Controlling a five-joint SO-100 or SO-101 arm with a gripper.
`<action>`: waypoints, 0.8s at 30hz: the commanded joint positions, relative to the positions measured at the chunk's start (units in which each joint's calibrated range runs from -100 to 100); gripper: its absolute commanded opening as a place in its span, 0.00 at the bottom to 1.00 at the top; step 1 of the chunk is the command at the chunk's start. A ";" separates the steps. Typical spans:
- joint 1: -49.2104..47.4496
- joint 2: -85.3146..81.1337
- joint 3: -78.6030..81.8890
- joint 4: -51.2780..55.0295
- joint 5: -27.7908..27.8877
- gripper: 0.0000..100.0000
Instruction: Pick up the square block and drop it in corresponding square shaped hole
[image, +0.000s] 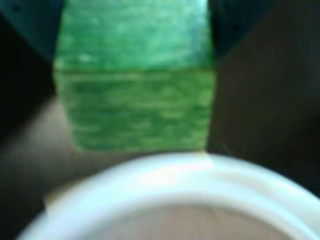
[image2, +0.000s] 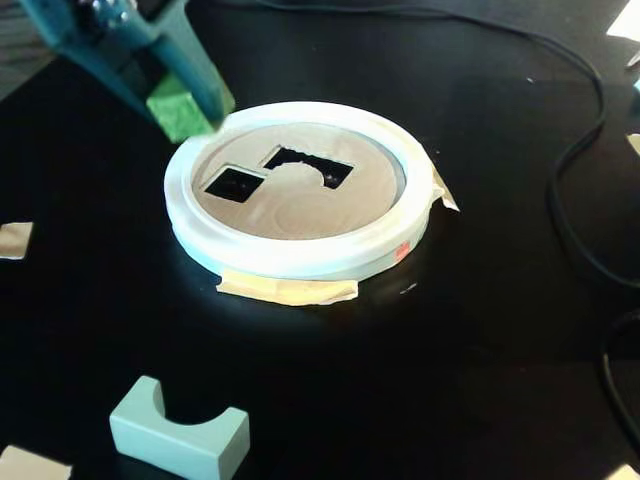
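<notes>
A green square block (image: 135, 75) fills the top of the wrist view, held between my two dark teal fingers. In the fixed view my gripper (image2: 180, 108) is shut on the green block (image2: 177, 110) at the upper left, just above the left rim of the white round sorter (image2: 300, 258). The sorter's tan lid has a square hole (image2: 234, 183) at its left and a larger bridge-shaped hole (image2: 310, 166) beside it. The white rim (image: 165, 185) curves below the block in the wrist view.
A pale teal bridge-shaped block (image2: 180, 432) lies on the black table at the front left. Tape strips (image2: 288, 290) hold the sorter down. Black cables (image2: 580, 170) run along the right side. Paper scraps (image2: 14, 240) lie at the left edge.
</notes>
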 joint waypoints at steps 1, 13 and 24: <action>-7.01 -1.00 -2.89 -0.78 -3.61 0.38; -12.38 23.63 -3.62 -17.14 -4.74 0.38; -13.75 29.45 -3.80 -19.14 -4.79 0.38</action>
